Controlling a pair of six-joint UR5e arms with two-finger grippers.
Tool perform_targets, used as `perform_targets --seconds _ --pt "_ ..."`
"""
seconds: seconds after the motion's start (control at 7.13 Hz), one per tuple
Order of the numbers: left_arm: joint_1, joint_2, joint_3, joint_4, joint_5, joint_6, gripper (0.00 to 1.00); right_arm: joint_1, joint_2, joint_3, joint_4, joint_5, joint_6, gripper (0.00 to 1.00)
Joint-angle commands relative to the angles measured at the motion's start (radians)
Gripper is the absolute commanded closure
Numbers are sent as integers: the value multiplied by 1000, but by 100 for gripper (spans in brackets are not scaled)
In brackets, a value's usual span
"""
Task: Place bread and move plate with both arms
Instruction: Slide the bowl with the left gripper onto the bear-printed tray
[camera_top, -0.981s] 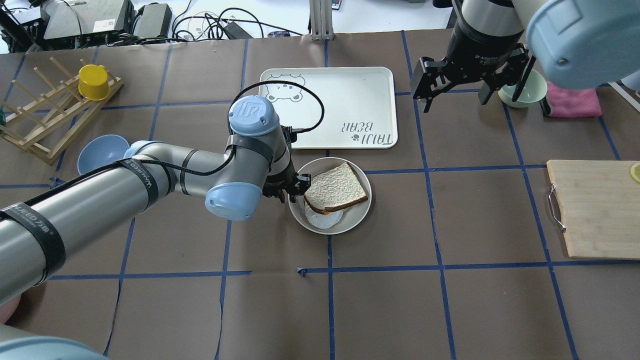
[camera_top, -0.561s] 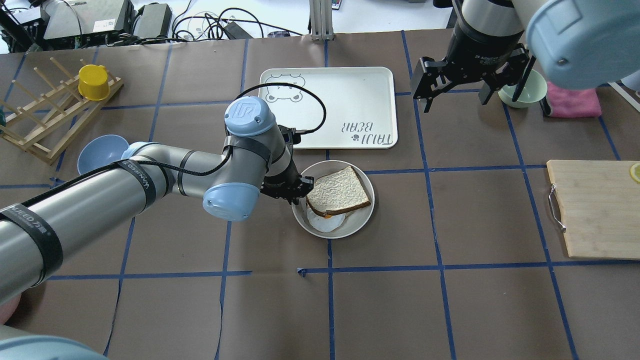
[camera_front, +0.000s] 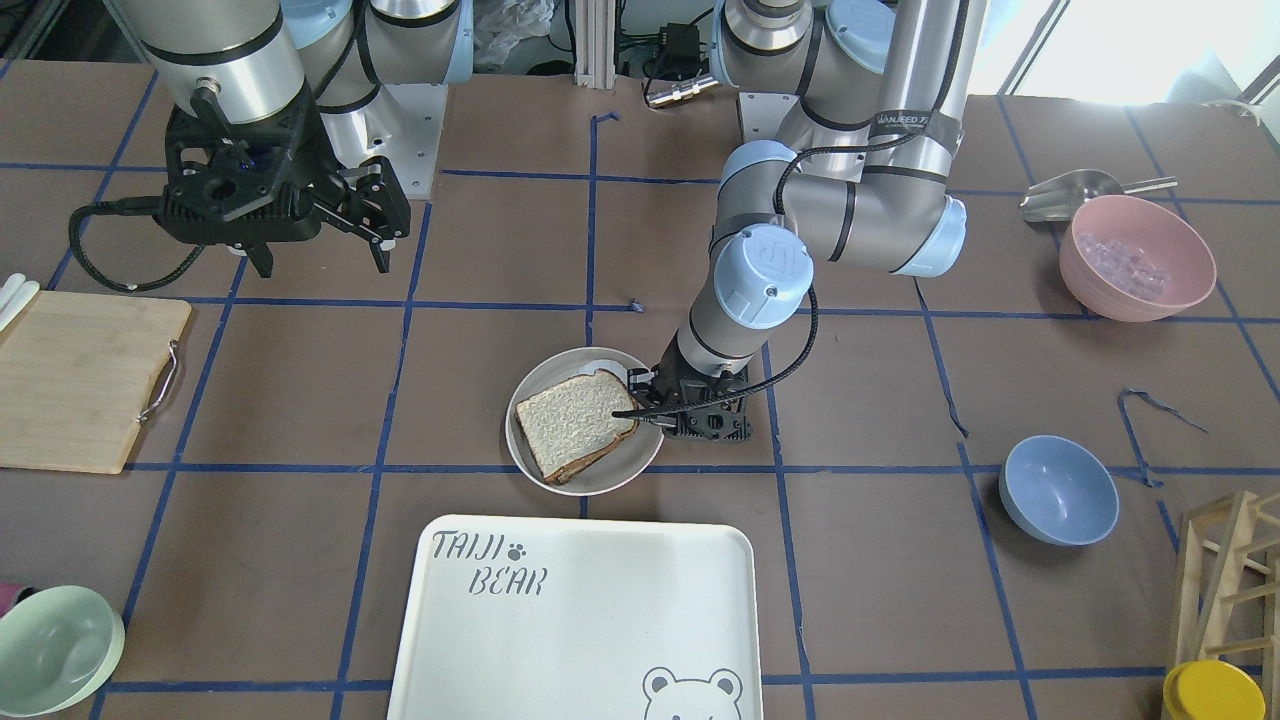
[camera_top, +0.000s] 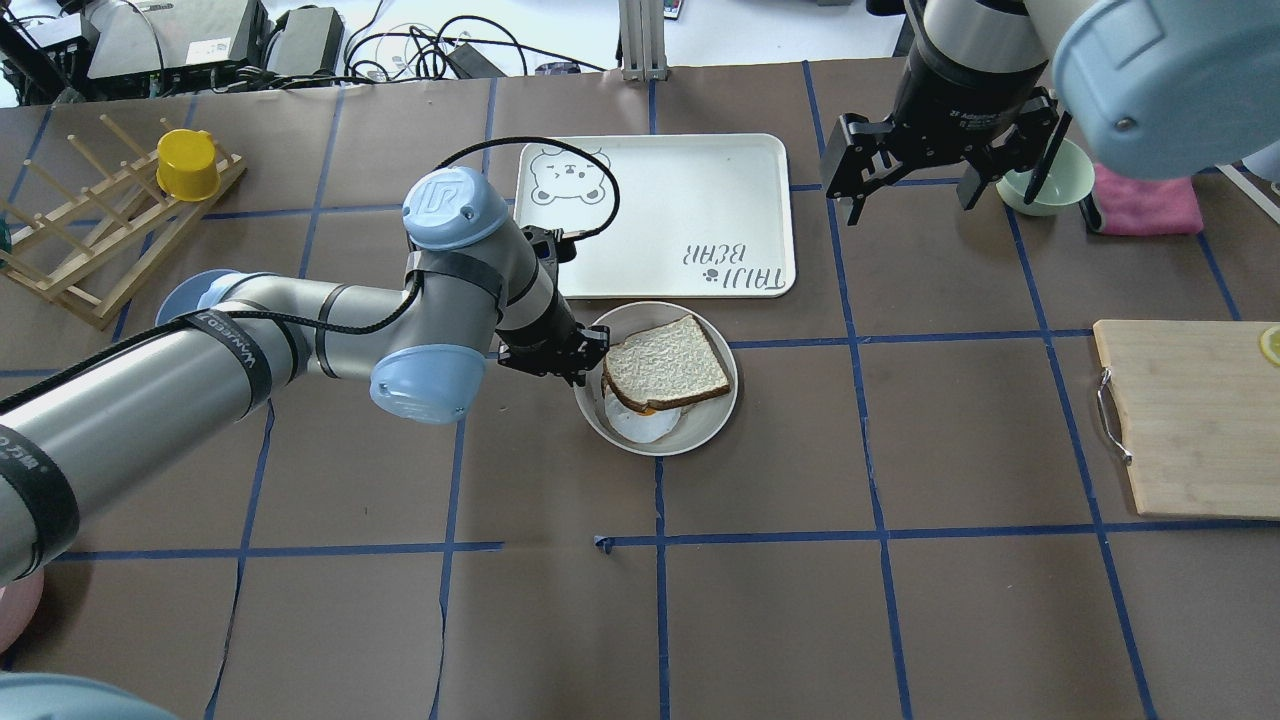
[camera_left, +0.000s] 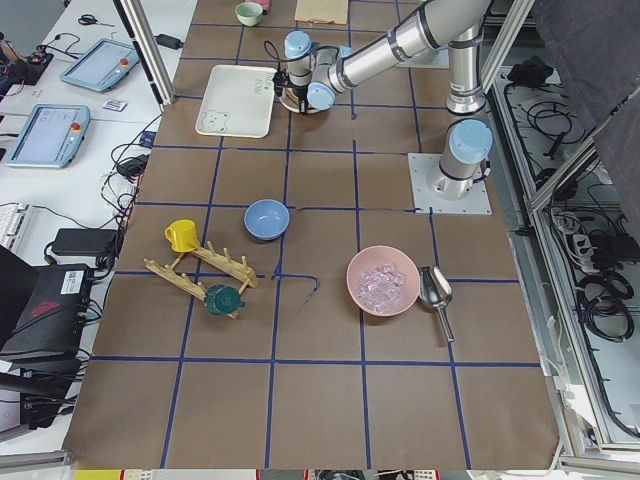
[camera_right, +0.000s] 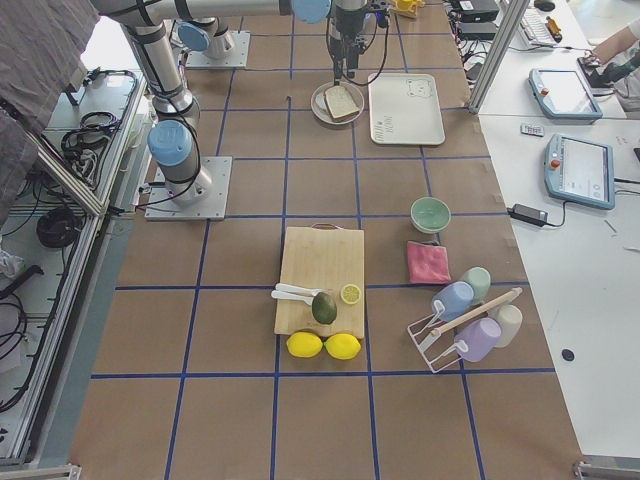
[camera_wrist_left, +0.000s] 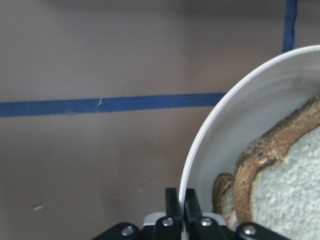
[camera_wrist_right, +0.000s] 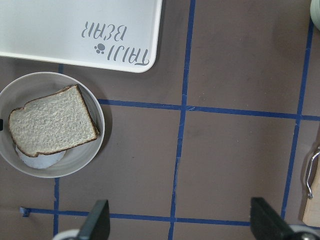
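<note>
The round off-white plate (camera_top: 716, 420) sits on the brown table just in front of the "TAIJI BEAR" tray (camera_top: 690, 190). The bread (camera_top: 668, 365) lies on it, partly covering a white fried egg (camera_top: 638, 424). My left gripper (camera_top: 590, 362) is shut on the plate's left rim; the left wrist view shows the fingers (camera_wrist_left: 172, 207) pinched on the rim (camera_wrist_left: 210, 150) beside the bread (camera_wrist_left: 290, 190). My right gripper (camera_top: 910, 205) is open and empty, hovering to the right of the tray. In the right wrist view the plate (camera_wrist_right: 95, 145) and bread (camera_wrist_right: 52, 122) lie lower left.
A wooden cutting board (camera_top: 1190, 420) lies at the right edge. A green bowl (camera_top: 1045, 185) and pink cloth (camera_top: 1150, 200) are behind the right gripper. A blue bowl (camera_front: 1058, 490), a pink bowl (camera_front: 1135, 255) and a wooden rack with a yellow cup (camera_top: 187, 165) stand on the left side.
My left arm has swung back and left, and the plate in its grip has shifted a little toward the tray with the bread and egg on it. The right arm has not moved.
</note>
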Motion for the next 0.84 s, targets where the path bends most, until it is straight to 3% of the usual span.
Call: perform_targets --seconds 0.0,0.42,0.7 --pt "37 -20 65 -1 -16 -15 100 -1 1 0 0 0 1 0" --pt "77 -44 147 -27 -108 -35 100 -1 1 0 0 0 1 0" --pt "110 -122 255 -27 -139 -37 100 -1 1 0 0 0 2 0"
